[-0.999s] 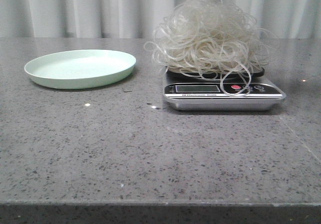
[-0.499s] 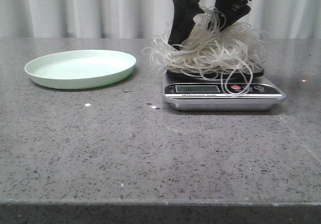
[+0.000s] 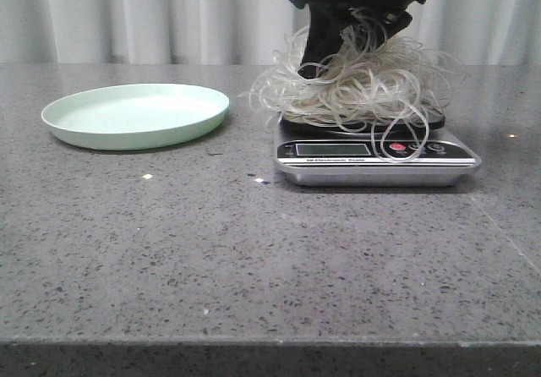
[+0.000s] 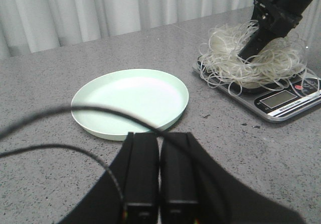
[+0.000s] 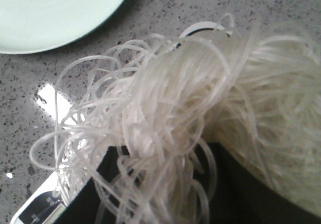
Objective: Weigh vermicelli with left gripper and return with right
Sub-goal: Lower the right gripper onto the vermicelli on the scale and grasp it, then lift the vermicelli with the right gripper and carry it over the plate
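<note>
Nearest, the left gripper [image 4: 159, 184] idles, jaws pressed together. At two o'clock, the vermicelli [image 3: 359, 85] sits on the scale [image 3: 376, 159], the right gripper [image 3: 351, 35] pinching its crown. Light, springy, tangly: grab deep centrally.

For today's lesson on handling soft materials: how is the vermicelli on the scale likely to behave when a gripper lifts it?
The vermicelli is a loose tangle of thin loops, so it will probably sag and trail strands. One loop hangs over the scale front and may snag. It looks airy, so likely light; the right gripper may leave strands behind.
</note>
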Controlling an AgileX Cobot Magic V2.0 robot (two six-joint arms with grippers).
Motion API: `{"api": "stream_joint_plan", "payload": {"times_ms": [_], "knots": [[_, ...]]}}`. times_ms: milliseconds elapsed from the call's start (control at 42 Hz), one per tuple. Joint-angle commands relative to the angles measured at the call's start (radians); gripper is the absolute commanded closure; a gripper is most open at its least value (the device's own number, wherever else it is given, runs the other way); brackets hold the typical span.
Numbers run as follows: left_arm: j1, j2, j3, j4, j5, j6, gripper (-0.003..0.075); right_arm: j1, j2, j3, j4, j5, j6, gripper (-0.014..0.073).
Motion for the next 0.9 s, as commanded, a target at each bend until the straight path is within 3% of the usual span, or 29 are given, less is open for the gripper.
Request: {"api": "stream_joint_plan", "payload": {"times_ms": [0,499,880], "knots": [[0.002,0.004,-0.029,0.005,-0.083,-0.009,0.0584,-0.005,-0.013,-0.021,-0.027,0.061,-0.002,0.0437],[0.002,0.004,-0.029,0.005,-0.083,-0.009,0.0584,-0.005,-0.013,-0.332,-0.027,0.222,-0.002,0.0442],[0.002,0.004,-0.029,0.005,-0.083,-0.009,0.0584,-0.005,-0.013,-0.566,-0.004,0.253,-0.002,0.0442]]}}
